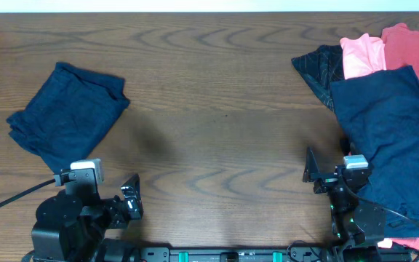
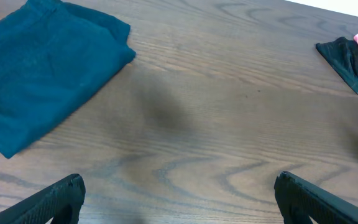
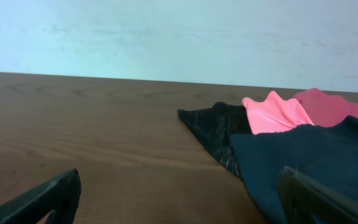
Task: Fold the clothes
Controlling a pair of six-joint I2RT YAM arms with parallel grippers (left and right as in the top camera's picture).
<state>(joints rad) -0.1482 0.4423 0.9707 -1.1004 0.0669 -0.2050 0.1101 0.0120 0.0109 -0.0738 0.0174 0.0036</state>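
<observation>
A folded dark navy garment (image 1: 68, 116) lies at the table's left; it also shows in the left wrist view (image 2: 39, 68). A pile of clothes sits at the right: a large navy garment (image 1: 395, 135) on top, a coral pink one (image 1: 361, 54), a red one (image 1: 417, 47) and a black one (image 1: 318, 65). The right wrist view shows the navy (image 3: 303, 162), pink (image 3: 272, 112) and black (image 3: 213, 127) pieces. My left gripper (image 1: 129, 204) is open and empty near the front edge (image 2: 179, 199). My right gripper (image 1: 313, 175) is open and empty beside the pile (image 3: 179, 199).
The wooden table (image 1: 217, 124) stretches between the folded garment and the pile. A pale wall (image 3: 166, 37) stands behind the table's far edge. A black cable (image 1: 13, 195) runs from the left arm to the table's left edge.
</observation>
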